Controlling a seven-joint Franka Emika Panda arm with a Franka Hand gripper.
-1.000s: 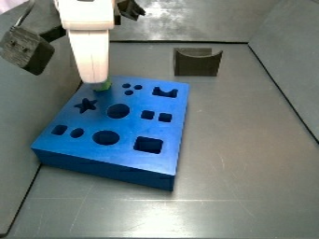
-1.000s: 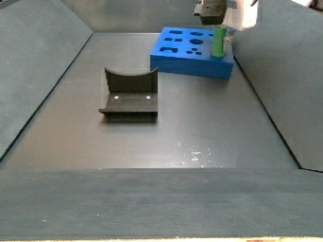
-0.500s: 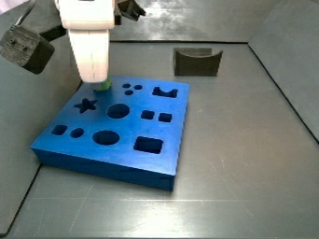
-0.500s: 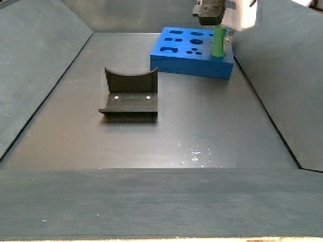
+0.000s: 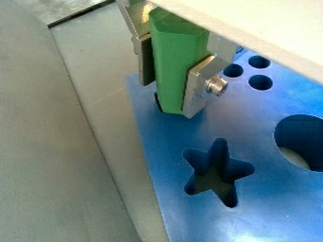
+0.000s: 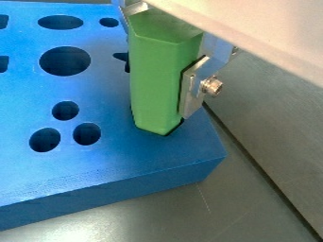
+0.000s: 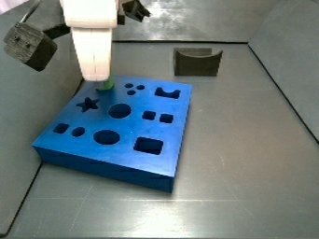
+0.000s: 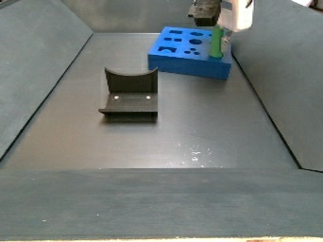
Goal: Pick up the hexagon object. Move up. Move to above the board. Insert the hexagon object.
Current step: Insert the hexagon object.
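My gripper [image 5: 175, 93] is shut on the hexagon object [image 5: 177, 52], a light green upright peg. It also shows in a wrist view [image 6: 161, 80]. The peg stands over the far corner of the blue board [image 5: 271, 194], next to the star cutout [image 5: 214, 170]. Its lower end meets a dark cutout in the board's top; how deep it sits cannot be told. In both side views the gripper [image 7: 97, 79] [image 8: 222, 38] hangs over the board [image 7: 125, 161] [image 8: 190, 65], and a little green peg [image 7: 104, 88] [image 8: 217, 43] shows below it.
The dark fixture [image 7: 197, 62] [image 8: 127, 95] stands on the grey tray floor, apart from the board. Tray walls rise close beside the board's corner [image 6: 271, 123]. The board's other cutouts include circles [image 6: 63, 61] and squares [image 7: 149, 145].
The gripper and the peg have shifted only very slightly over the board's corner. The jaws stay shut on the peg.
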